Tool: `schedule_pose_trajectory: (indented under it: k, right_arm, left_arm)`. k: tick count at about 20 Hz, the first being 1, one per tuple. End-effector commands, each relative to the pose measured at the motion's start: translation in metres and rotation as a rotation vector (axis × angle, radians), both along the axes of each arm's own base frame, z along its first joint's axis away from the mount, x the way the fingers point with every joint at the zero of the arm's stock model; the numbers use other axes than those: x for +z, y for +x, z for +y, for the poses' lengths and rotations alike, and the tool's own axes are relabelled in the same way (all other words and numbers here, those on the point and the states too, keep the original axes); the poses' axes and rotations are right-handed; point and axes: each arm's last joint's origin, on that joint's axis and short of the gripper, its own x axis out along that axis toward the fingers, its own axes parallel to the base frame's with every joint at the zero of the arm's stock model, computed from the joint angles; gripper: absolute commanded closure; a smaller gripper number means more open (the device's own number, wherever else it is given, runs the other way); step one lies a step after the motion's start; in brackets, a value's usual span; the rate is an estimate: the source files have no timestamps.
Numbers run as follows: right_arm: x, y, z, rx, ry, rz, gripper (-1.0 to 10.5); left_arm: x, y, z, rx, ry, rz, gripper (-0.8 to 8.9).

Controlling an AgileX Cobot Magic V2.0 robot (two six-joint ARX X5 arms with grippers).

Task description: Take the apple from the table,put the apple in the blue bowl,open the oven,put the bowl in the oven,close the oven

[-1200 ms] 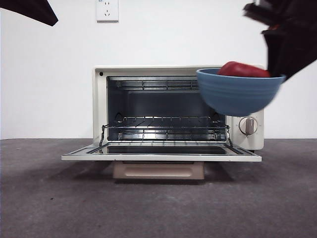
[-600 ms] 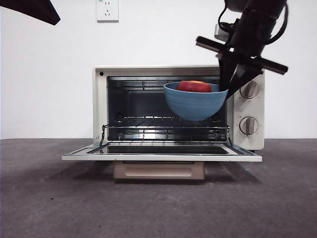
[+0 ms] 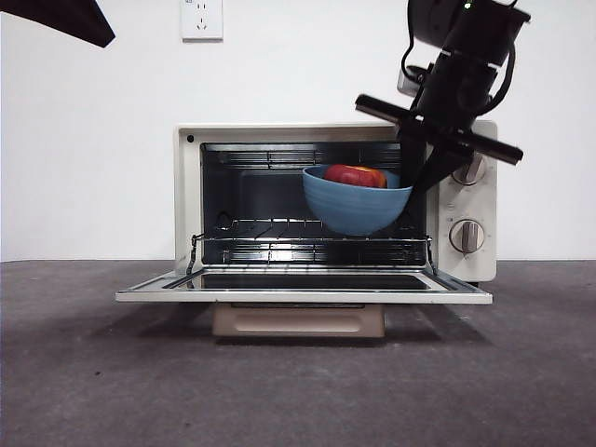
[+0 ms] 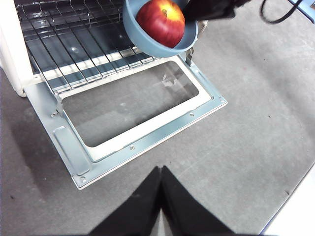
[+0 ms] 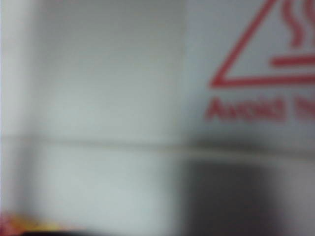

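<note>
The oven point(image 3: 335, 203) is a cream-white box with a smooth painted shell, standing on the table point(image 3: 298, 372), whose dark grey surface is rough and mottled. Its door point(image 3: 303, 286) lies folded down flat: a metal frame around one rectangular glass pane, with a beige bar handle point(image 3: 298, 320) under the front edge. Inside the cavity sits a wire rack point(image 3: 312, 244) of thin parallel rods. Two round knobs point(image 3: 467, 236) are set on the control panel, the upper one partly hidden by the arm.

One blue bowl point(image 3: 357, 199) is held in the cavity opening, toward the control-panel side and above the rack; whether its base touches the rods cannot be told. The bowl is matte, round and deep, with faint horizontal ridges on its outer wall. One apple point(image 3: 355, 176) rests inside it: glossy, dark red, with a yellowish patch at the top, clear in the left wrist view point(image 4: 161, 22).

The right end effector point(image 3: 416, 169) reaches down from above and pinches the bowl rim on the knob side. Its own camera shows only a blurred pale surface with a red warning triangle point(image 5: 268, 46).

The left end effector point(image 4: 160, 196) hangs above the table in front of the door, its two black jaws pressed together and holding nothing.
</note>
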Motion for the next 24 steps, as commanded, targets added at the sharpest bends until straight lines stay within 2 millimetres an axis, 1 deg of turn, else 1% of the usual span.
schedule_pose_trajectory:
  k: [1,3,4,6,7,11,14,21,23,24]
  right_arm:
    - [0.001,0.006,0.006,-0.012,0.001,-0.021,9.4]
    - [0.002,0.006,0.009,-0.005,0.008,-0.038,9.4]
    - [0.002,0.007,0.010,-0.003,0.010,-0.045,9.1]
    - [0.003,0.007,0.010,-0.002,0.014,-0.052,8.0]
    - [0.003,0.007,0.012,0.002,0.014,-0.055,7.7]
    - [0.006,0.006,0.018,0.018,0.023,-0.085,7.6]
    - [0.005,0.005,0.018,0.018,0.019,-0.078,7.4]
    - [0.005,0.005,0.019,0.018,0.015,-0.077,7.5]
    - [0.005,0.005,0.019,0.018,0.015,-0.077,8.2]
    - [0.005,0.005,0.019,0.018,0.016,-0.078,8.9]
  left_arm:
    - [0.001,0.001,-0.002,-0.013,0.010,-0.012,8.07]
    - [0.001,0.001,-0.001,-0.014,0.012,-0.010,8.07]
    - [0.001,0.001,-0.001,-0.014,0.013,-0.010,8.07]
    - [0.001,0.001,-0.001,-0.015,0.013,-0.011,8.07]
    - [0.001,0.001,-0.001,-0.015,0.013,-0.011,8.07]
    - [0.000,0.001,-0.001,-0.015,0.015,-0.006,8.07]
    - [0.000,0.001,-0.001,-0.015,0.017,-0.001,8.07]
    - [0.000,0.001,-0.001,-0.015,0.017,-0.001,8.07]
    - [0.000,0.001,-0.001,-0.015,0.018,-0.001,8.07]
    - [0.000,0.001,-0.001,-0.015,0.018,-0.001,8.07]
